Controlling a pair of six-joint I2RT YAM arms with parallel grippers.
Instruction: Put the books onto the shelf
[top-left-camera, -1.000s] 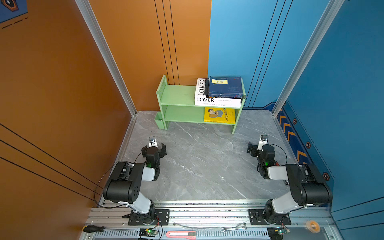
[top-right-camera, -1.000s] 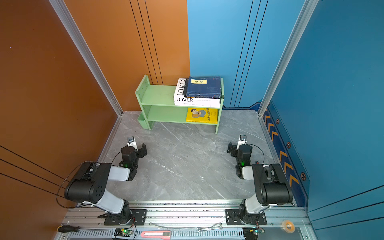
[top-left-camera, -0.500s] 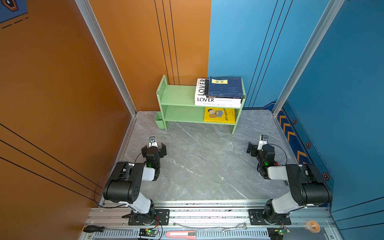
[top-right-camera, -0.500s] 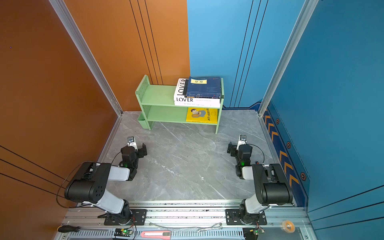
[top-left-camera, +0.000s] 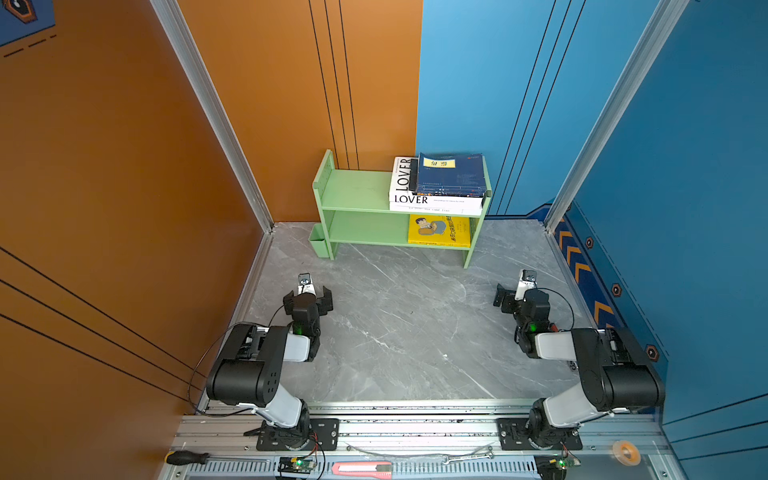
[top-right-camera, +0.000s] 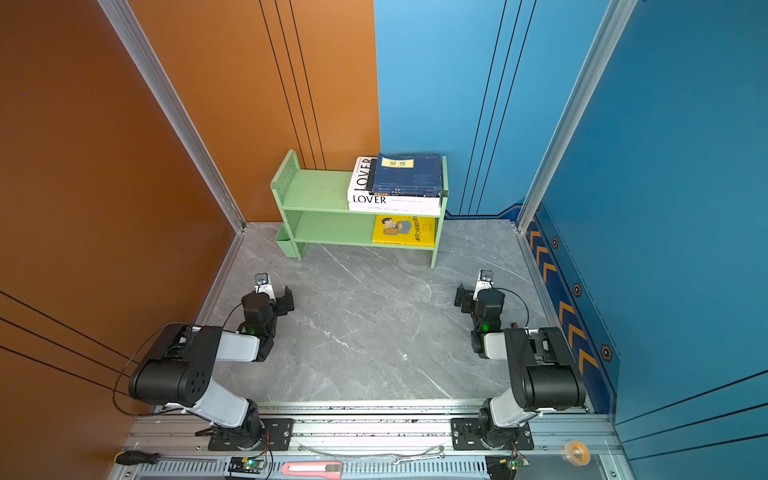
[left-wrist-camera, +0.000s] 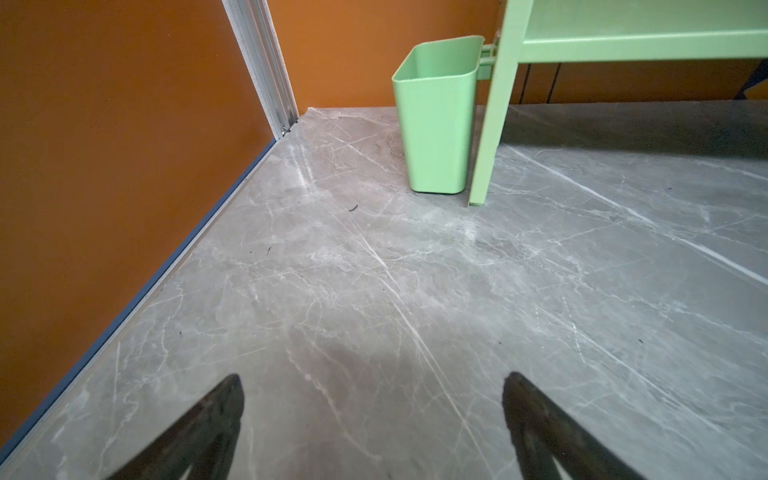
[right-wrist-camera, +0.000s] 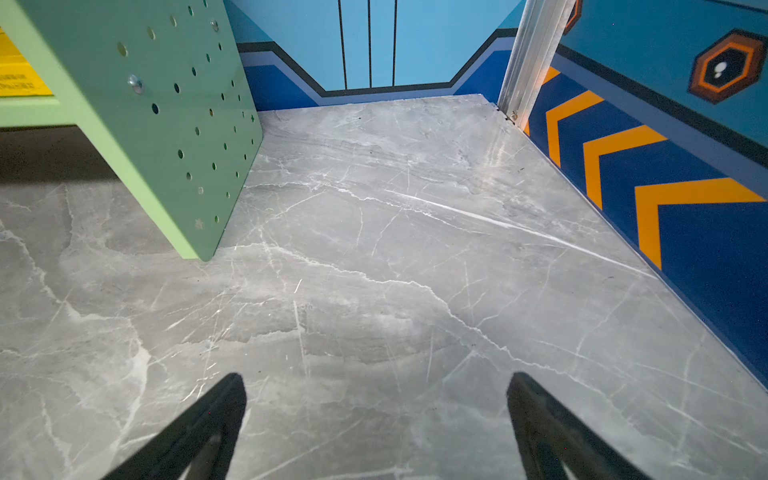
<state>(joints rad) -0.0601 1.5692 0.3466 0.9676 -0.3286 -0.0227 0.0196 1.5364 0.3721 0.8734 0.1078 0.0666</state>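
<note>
Gaping wide and empty, left pincer (left-wrist-camera: 374, 376) and right pincer (right-wrist-camera: 377, 374) sit low over the bench (top-left-camera: 407, 332), books (top-left-camera: 451, 176) on the shelf (top-left-camera: 357, 189) ahead.

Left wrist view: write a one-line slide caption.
Open left tool over grey tabletop, facing green cup attached to shelf.

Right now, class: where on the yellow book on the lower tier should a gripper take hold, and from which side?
Likely its front edge, from the open front of the shelf: the yellow book lies flat, upper tier above, side panel beside it.
</note>
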